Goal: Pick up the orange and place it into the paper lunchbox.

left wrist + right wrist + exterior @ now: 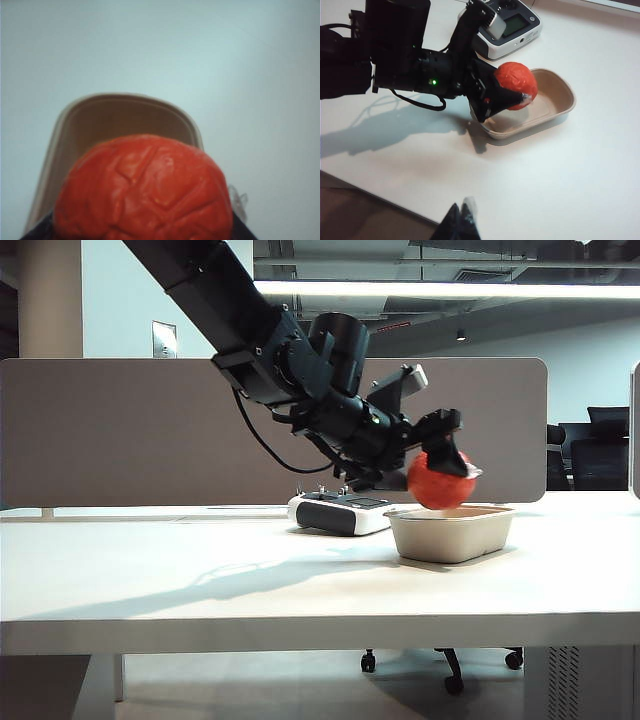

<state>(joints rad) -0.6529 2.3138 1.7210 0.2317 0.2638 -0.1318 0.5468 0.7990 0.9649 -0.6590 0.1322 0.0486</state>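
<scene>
Exterior view: left gripper (442, 462) clamps the light, squishy-looking orange (438, 484) wide across its middle, hovering at 12 o'clock over the paper lunchbox (452, 535); right gripper (462, 216) looks pinched shut, empty.

I take the white table (200, 580) as my reference for the room. Along its far edge stands a grey partition panel (120, 430) with rounded corners, running nearly the table's full width. Behind that panel, to the left, I see a pale wall with a small switch plate (164, 339) and a beige column (50, 298) beside it. Above the panel, a long strip light (440, 289) glows under a dark open ceiling with exposed beams. Beyond the table's right end sits a dark office chair (604, 448). Beneath the table, chair castors (445, 668) rest on a light floor. The tabletop is evenly lit and carries soft shadows.
</scene>
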